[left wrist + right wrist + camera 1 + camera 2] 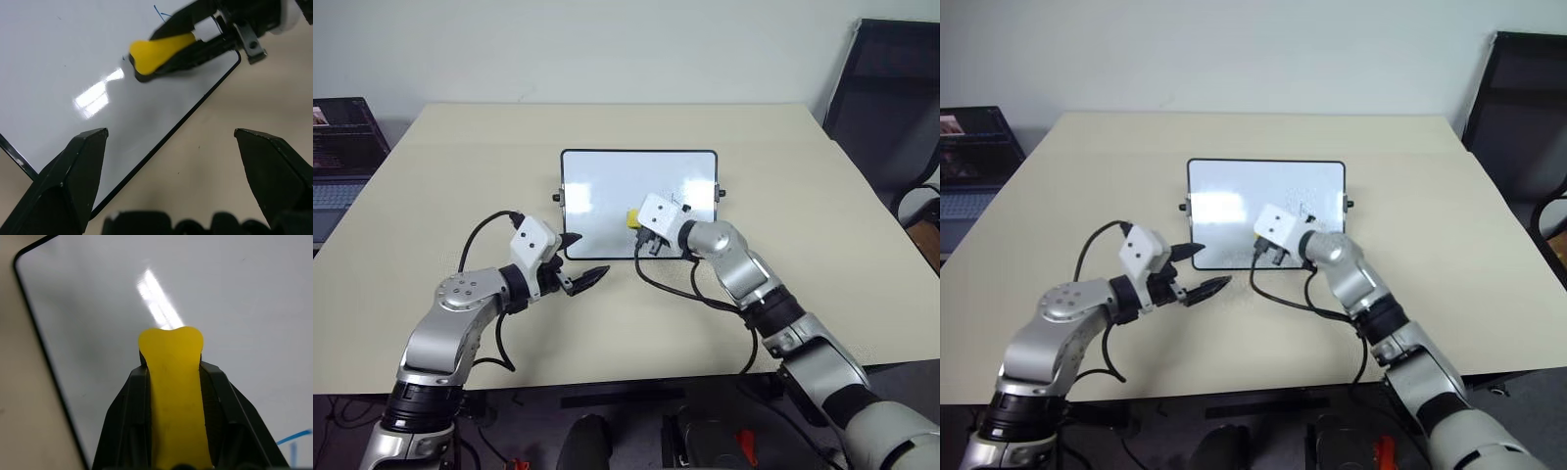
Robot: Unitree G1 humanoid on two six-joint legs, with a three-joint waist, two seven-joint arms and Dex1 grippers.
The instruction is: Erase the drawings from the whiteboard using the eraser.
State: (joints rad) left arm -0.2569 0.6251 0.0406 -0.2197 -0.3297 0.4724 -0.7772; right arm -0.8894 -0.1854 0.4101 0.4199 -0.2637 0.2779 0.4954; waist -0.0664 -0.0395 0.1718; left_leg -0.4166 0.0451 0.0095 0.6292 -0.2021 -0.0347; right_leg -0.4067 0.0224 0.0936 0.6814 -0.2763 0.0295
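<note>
My left gripper (579,260) hangs open by the whiteboard's (597,186) near edge while my right gripper (171,431) pinches the yellow eraser (633,217) on the board, mid-wipe; next I'd sweep right over the remaining blue marks (293,443).

The whiteboard (607,191) stands tilted in the middle of the table (431,196). The eraser (632,217) sits on the whiteboard near its front edge. A laptop (342,157) is past the table's left edge.
</note>
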